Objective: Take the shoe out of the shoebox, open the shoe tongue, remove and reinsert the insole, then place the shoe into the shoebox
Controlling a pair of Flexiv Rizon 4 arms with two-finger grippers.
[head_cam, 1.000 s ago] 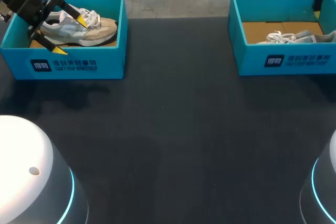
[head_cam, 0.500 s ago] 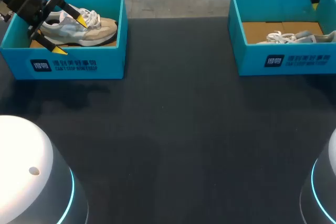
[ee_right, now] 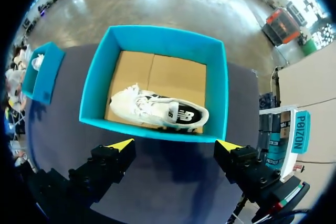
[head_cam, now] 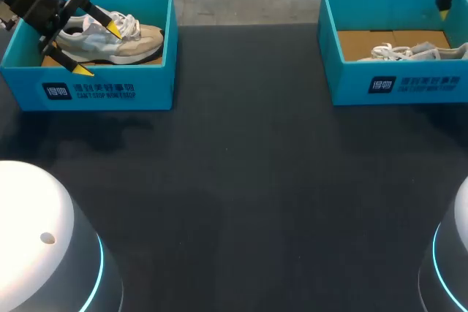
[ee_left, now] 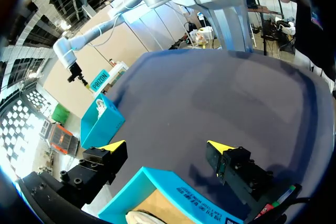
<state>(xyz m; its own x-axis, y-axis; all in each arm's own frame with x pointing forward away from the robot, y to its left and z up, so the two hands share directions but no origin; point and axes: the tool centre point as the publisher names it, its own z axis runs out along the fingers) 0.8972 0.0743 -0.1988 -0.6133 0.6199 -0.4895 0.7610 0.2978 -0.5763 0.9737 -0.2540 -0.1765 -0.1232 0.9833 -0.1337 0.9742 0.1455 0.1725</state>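
Shoe (head_cam: 110,40) of grey and beige with white laces sits in the left teal shoebox (head_cam: 110,91), the left gripper (head_cam: 99,50) spread wide above it. A white shoe (ee_right: 157,111) lies in the right shoebox (ee_right: 94,87), below the wide-open right gripper (ee_right: 174,145).

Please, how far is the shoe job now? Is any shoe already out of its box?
Done: the white sneaker is back in its box; the beige-and-white sneaker lies inside the left teal cardboard shoebox, the white sneaker inside the right teal shoebox. In hand: the left end effector hangs open over the beige sneaker; the right end effector is open above its box. Left: only drawing the right end effector away.
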